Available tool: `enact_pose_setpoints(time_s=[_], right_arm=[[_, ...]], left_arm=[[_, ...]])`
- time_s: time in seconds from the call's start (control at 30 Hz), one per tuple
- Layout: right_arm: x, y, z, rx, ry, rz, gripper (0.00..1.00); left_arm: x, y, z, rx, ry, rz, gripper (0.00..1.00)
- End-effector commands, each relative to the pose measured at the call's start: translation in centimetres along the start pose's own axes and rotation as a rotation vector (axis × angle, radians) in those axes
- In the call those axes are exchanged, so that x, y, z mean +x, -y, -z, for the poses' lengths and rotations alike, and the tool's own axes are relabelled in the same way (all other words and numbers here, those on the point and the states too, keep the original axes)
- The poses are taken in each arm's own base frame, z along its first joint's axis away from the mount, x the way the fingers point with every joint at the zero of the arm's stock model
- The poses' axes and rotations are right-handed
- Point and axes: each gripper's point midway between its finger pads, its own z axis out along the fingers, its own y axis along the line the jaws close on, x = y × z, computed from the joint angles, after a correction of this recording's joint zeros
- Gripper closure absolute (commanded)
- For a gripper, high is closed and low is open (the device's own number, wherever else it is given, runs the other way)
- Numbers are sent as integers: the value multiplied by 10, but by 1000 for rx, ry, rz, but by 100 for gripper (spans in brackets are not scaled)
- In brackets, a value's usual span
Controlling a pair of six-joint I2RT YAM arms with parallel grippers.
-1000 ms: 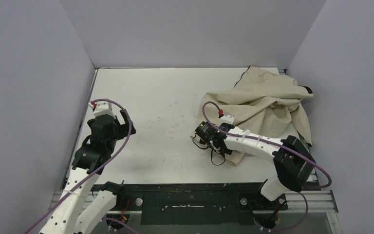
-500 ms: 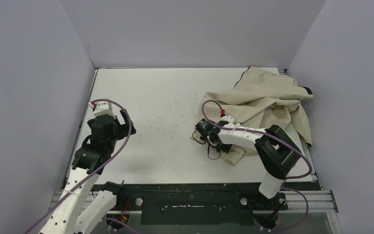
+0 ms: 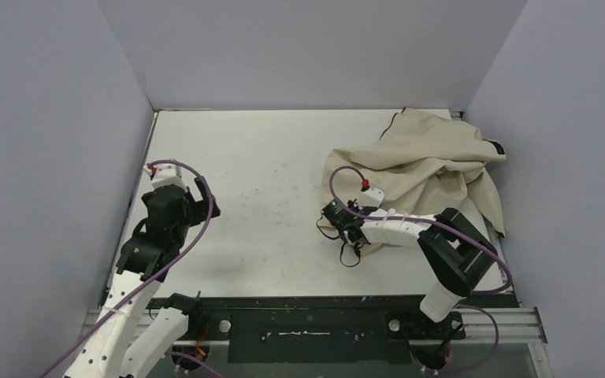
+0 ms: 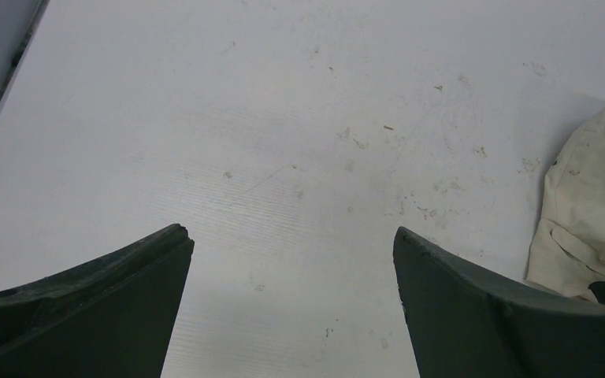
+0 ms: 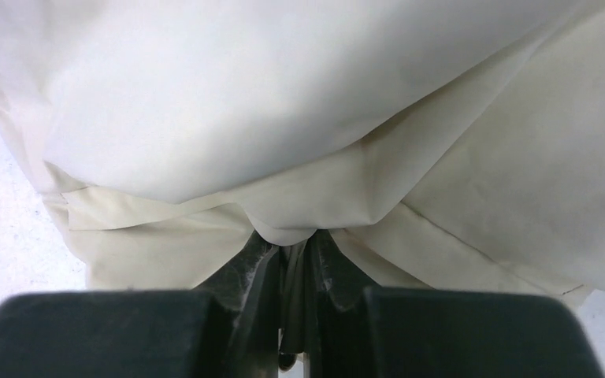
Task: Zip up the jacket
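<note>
The beige jacket lies crumpled at the right of the white table, with a thin dark trim along its far left edge. Its near left corner reaches my right gripper. In the right wrist view the right gripper is shut on a pinched fold of the jacket, whose cloth fills the view above the fingers. My left gripper hovers over bare table at the left, far from the jacket. In the left wrist view the left gripper is open with nothing between its fingers, and the jacket shows at the right edge.
Grey walls enclose the table on the left, back and right. A thin black loop hangs from the right gripper. The black rail with both arm bases runs along the near edge.
My right gripper has shut on the jacket's near left edge, and its arm has drawn its elbow in and shifted slightly. The left arm has not moved.
</note>
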Motion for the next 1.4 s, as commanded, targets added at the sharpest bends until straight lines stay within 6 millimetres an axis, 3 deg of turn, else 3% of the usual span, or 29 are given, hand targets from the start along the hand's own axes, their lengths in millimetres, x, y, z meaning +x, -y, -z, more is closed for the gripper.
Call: enact_pose_setpoints(time_s=[0.0,0.1,0.23,0.33,0.53,0.87,1.07,1.2,1.27,1.37], right_arm=[[50,38,-11,38,-196,79,100],[22,21,4,-59,-135,91,100],[-53,-7,51,-179,43,157,100],[-113,-30,100,-264,176,203,100],[-212,-72,202,-462,388,246,100],[-322,-117,352,-569,683,327,100],[-346,-121,454,-652,873,310,100],[-331,-101,519,-620,973,335,100],[-318,-86,542,-589,996,370,100],[-306,-71,561,-568,994,445,100]], left_arm=[[-11,4,0,17,41,15,3],[-12,4,0,16,42,16,3],[-12,2,-1,10,40,18,3],[-13,1,-1,6,44,21,3],[-16,-2,3,0,61,31,3],[-20,-8,8,-27,92,54,3],[-21,-8,10,-22,101,58,3],[-21,-9,11,-25,105,60,3],[-23,-10,13,-27,112,65,3],[-24,-11,15,-29,122,71,3]])
